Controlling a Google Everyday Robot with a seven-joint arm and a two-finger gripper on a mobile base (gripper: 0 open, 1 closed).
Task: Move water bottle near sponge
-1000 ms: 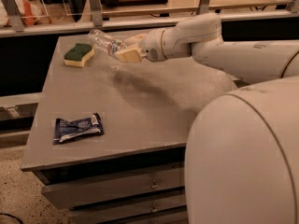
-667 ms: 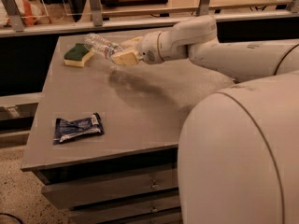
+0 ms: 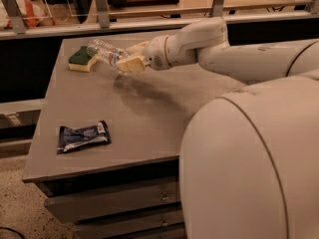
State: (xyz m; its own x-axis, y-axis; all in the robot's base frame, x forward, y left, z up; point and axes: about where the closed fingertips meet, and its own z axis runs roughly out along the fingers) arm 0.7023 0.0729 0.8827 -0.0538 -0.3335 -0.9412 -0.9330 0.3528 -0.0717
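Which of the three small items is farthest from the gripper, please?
The dark blue foil packet, alone by the front edge of the table. The gripper, over the back of it, holds the water bottle beside the sponge.

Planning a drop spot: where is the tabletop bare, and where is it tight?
Bare: the wide middle of the table, between the sponge at back left and the packet at front left. Tight: back left, where the end effector holds the water bottle tilted beside the sponge.
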